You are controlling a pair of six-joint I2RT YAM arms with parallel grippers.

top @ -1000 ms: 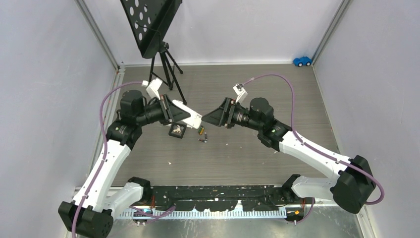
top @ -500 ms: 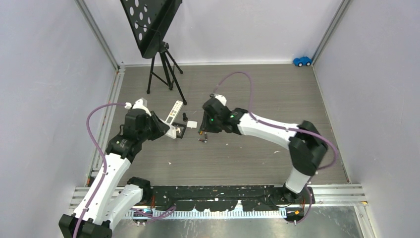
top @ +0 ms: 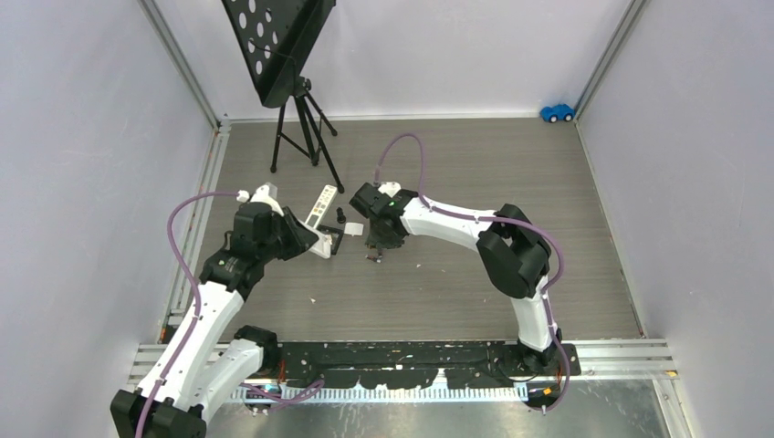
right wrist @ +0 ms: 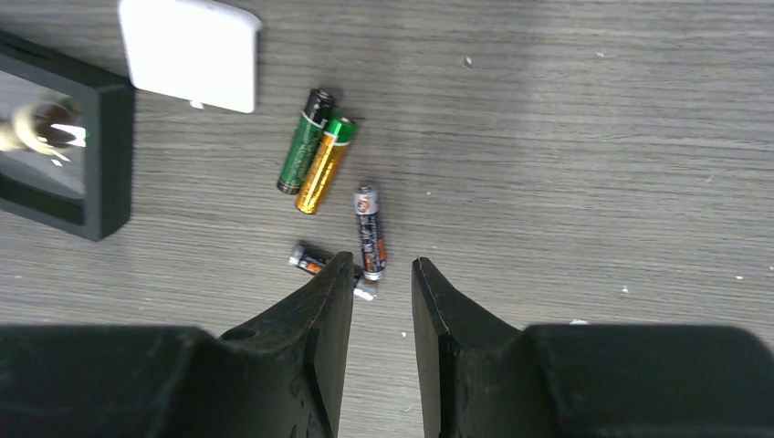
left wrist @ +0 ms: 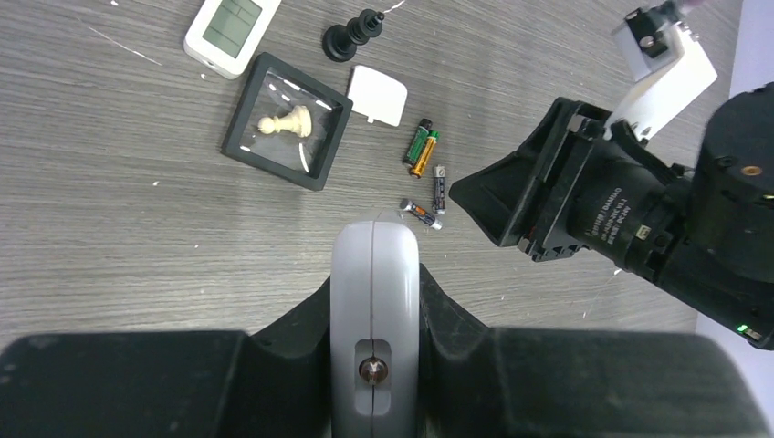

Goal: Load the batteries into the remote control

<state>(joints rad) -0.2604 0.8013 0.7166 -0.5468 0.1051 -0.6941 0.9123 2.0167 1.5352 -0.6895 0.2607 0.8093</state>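
On the grey wood-grain table (right wrist: 593,137), four batteries (right wrist: 305,143) lie loose in a small cluster: a green one and a gold one touching side by side, and two black ones with reddish marks just beyond them. Our right end effector (right wrist: 380,266) hangs over those black cells and partly hides one of them. Its jaws stand a narrow gap apart, with nothing between them. Our left end effector (left wrist: 374,297) is clamped on the remote control (left wrist: 374,260) — we see it end-on, apart from the batteries. Beside the cluster lie a white cover (right wrist: 190,50), a black frame (right wrist: 108,155) holding a pale chess pawn (left wrist: 286,123), a black chess piece (left wrist: 351,36) and a white display unit (left wrist: 233,32).
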